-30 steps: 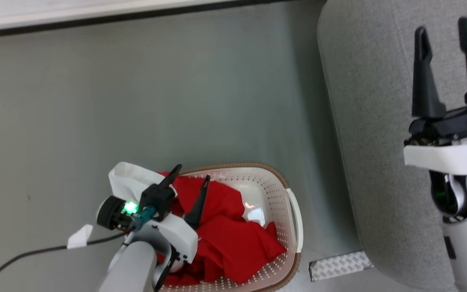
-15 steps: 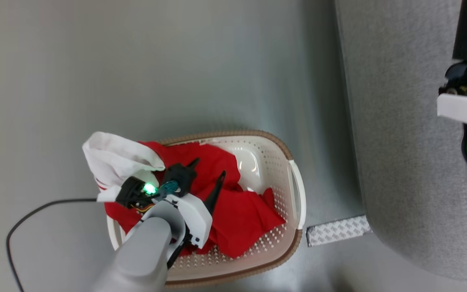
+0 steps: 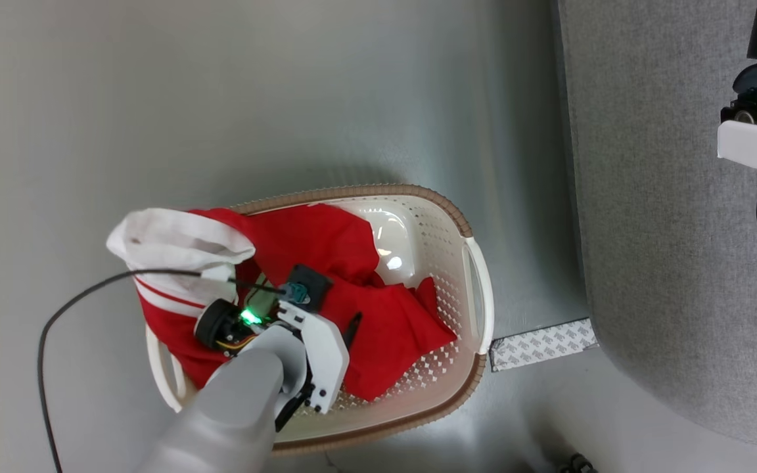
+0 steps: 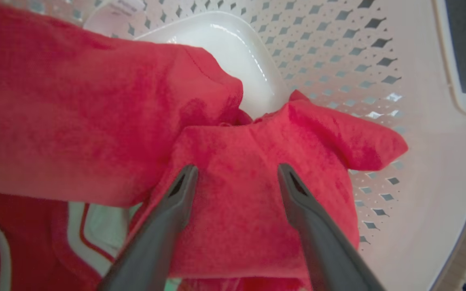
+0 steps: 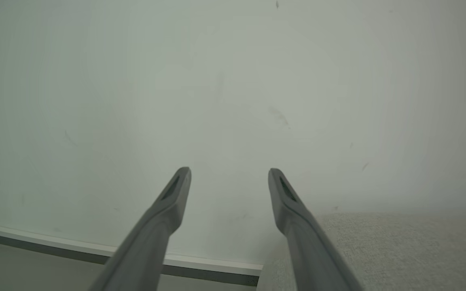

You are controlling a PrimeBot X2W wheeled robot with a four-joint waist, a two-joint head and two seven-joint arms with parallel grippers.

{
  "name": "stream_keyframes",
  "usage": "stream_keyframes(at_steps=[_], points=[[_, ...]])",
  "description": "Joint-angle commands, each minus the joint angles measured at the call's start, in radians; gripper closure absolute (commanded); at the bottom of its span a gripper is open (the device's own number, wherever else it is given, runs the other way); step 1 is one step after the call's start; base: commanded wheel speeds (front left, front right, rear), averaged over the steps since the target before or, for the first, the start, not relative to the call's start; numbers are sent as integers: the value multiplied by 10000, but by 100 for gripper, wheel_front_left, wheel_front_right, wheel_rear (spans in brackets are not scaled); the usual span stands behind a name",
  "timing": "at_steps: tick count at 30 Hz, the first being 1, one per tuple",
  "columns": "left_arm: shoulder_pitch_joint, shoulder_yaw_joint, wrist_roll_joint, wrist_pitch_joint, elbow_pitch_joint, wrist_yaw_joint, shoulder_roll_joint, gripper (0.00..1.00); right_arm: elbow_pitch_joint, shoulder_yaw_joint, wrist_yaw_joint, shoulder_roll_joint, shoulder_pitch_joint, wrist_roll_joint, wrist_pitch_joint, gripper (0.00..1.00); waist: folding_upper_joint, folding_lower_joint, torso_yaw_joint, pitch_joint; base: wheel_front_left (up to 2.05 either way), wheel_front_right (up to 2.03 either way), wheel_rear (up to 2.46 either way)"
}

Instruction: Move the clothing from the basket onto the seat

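Grey floor [image 3: 286,98]. Seat [image 3: 648,230] at right, bare. Basket [image 3: 447,217] left of it, apart. Both garments inside: plain red garment [image 3: 391,335] centre, striped garment [image 3: 168,289] draped over left rim. Left gripper [image 4: 235,173] fingers spread over plain red fold, nothing clamped. Right gripper [image 5: 229,173] fingers spread, empty, above seat. Tape strip [image 3: 543,343] between basket and seat. Black cable [image 3: 76,302] crosses striped garment.

Open floor [image 3: 529,197] between basket [image 3: 477,309] and seat [image 3: 648,230]; cable [image 3: 41,348] loops left.

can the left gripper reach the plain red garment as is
Probably yes: the left gripper hangs open right over a fold of the plain bright red fabric garment, nothing between them.
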Motion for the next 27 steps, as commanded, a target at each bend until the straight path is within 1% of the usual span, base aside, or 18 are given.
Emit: stream_keyframes(at_steps=[1, 4, 9, 17, 20, 21, 22, 23, 27], points=[[-127, -57, -147, 57, 10, 11, 44, 0, -32, -17, -21, -23, -99, -44, 1, 0, 0, -1, -21, 34, 0, 0, 0], [-237, -601, -615, 572, 70, 10, 149, 0, -36, -8, -21, -11, -85, -38, -1, 0, 0, -1, -75, 112, 0, 0, 0], [-514, -1481, -1255, 1853, 285, 10, 458, 0, -19, 59, -21, -17, -75, -19, 1, 0, 0, -1, -178, 254, 0, 0, 0], [-812, -2404, -2028, 3392, 460, 10, 802, 0, -35, 115, -21, 64, -163, 33, -1, 0, 0, -1, -336, 496, 0, 0, 0], [-906, -2676, -2261, 3695, 386, 11, 923, 0, -55, 55, -21, 67, -173, 49, 1, 0, 0, -1, -358, 558, 0, 0, 0], [-931, -2752, -2366, 3677, 328, 11, 949, 30, -56, 34, -21, 71, -173, 51, -1, 0, 0, -1, -361, 568, 0, 0, 0], [-950, -2832, -2428, 3596, 251, 11, 988, 87, -55, 18, -21, 77, -174, 52, -1, 0, 0, -1, -366, 572, 0, 0, 0], [-954, -2935, -2515, 3541, 201, 11, 1035, 100, -48, 0, -21, 85, -174, 50, -1, 0, 0, -1, -372, 571, 0, 0, 0], [-915, -3306, -2885, 3493, -31, 11, 1198, 100, -9, -57, -21, 134, -172, 24, -1, 0, 0, -1, -362, 495, 0, 0, 0]])
